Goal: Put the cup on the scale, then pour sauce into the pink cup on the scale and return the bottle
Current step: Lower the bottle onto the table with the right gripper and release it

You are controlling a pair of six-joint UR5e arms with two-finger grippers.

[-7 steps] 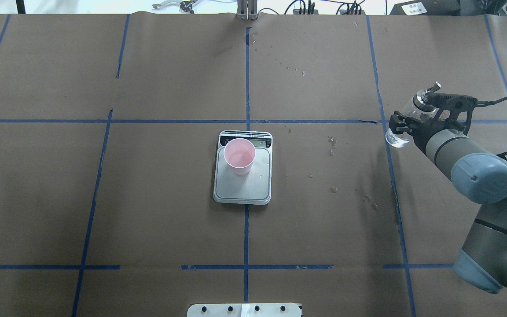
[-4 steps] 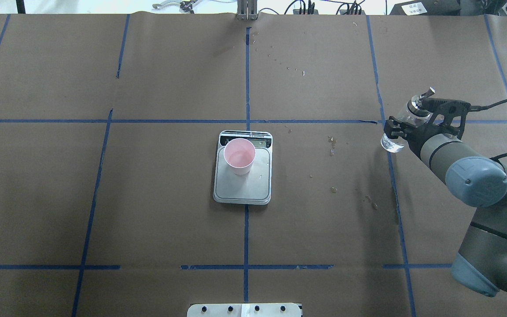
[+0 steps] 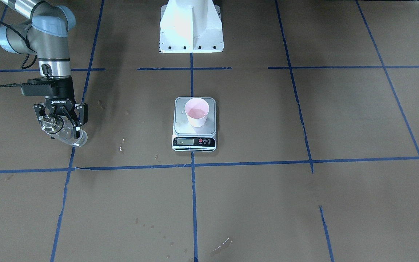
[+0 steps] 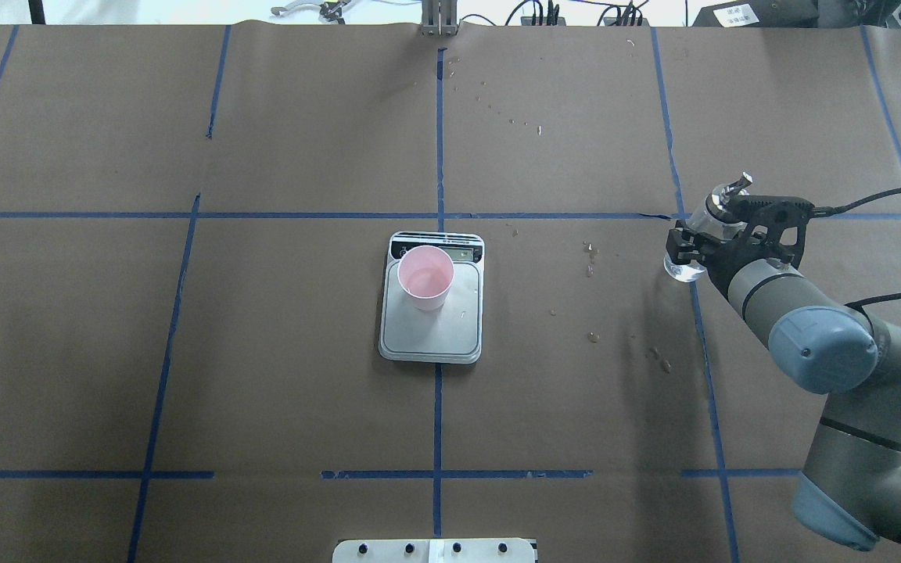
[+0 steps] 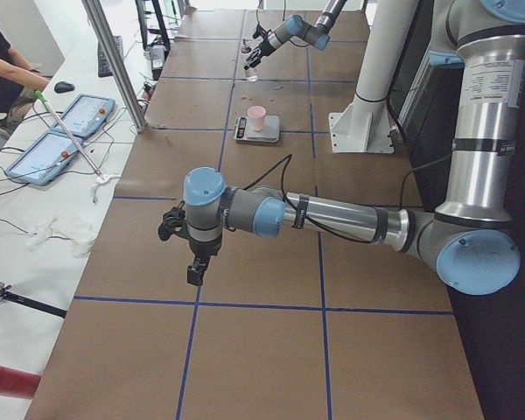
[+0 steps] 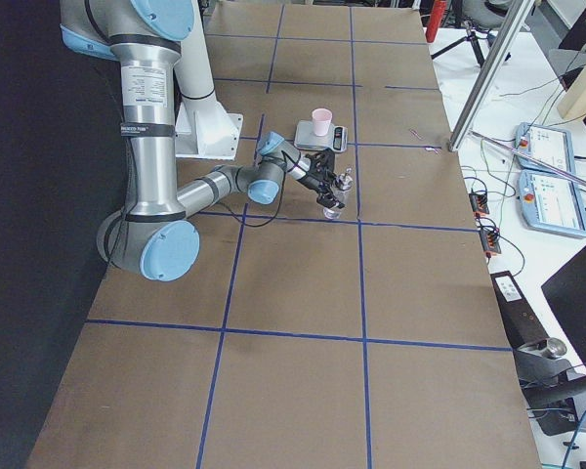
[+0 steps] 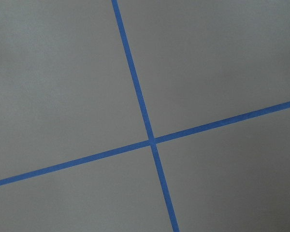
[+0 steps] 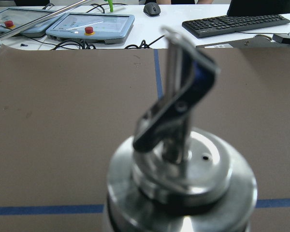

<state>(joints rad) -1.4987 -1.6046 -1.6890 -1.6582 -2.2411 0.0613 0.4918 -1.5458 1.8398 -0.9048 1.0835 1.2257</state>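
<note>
In the front-facing view, the right claw (image 3: 59, 125) is seen clenched around the bottle (image 3: 74, 139), which is held tilted near the surface (image 3: 304, 200), with its base leaning toward the scale (image 3: 180, 125) and well apart from it. Whether the base touches the surface cannot be told. The cup (image 3: 196, 112) is seen standing upright on the scale's platform, toward the display end, with the black display strip on the far side from the robot. In the overhead view, the cup is shown at the display end of the platform, partly covering the strip, and the bottle is gripped at the right side, just beside a line of blue tape (image 4: 701, 336); the left arm is not shown there. In the exterior left view, the left claw (image 5: 194, 273) is seen hanging over bare surface, well away from the scale; whether it is released or clenched cannot be told. In the exterior right view, the bottle is seen in the right claw, between the camera and the scale, with its base low over the surface. In the left wrist view, only a crossing of blue tape on the brown surface is shown. In the right wrist view, the frame is filled by the bottle's metal cap (image 8: 217, 188) and spout (image 8: 176, 92), both blurred, and a keyboard (image 8: 237, 21) is seen beyond the surface's edge.
</note>
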